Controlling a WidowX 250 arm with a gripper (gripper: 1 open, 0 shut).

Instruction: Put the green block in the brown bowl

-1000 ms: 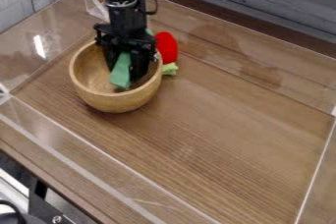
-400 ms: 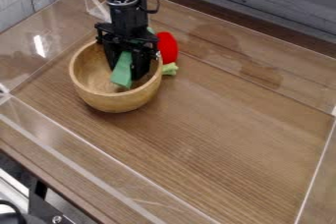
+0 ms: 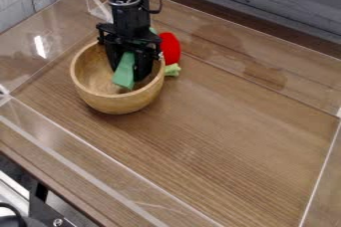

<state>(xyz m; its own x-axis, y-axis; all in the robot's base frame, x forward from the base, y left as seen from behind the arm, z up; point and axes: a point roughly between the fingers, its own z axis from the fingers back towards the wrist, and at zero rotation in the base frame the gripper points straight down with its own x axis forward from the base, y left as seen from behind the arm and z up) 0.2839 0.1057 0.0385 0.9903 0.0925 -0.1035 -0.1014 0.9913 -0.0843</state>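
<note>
Pincer (image 3: 130,62) grips one green block (image 3: 124,72), seemingly inside one brown bowl (image 3: 94,94).

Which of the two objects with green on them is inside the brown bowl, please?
The green block, a plain light-green bar gripped by the hand, leaning inside the brown bowl. The rounded red object with a green bit sits outside, against the bowl's rim.

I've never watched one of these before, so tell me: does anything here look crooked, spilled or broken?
Nothing spilled or broken. The only odd-looking thing is the green block: it leans tilted inside the brown bowl, pinched by the gripper rather than lying flat. A red object sits just outside the rim.
</note>
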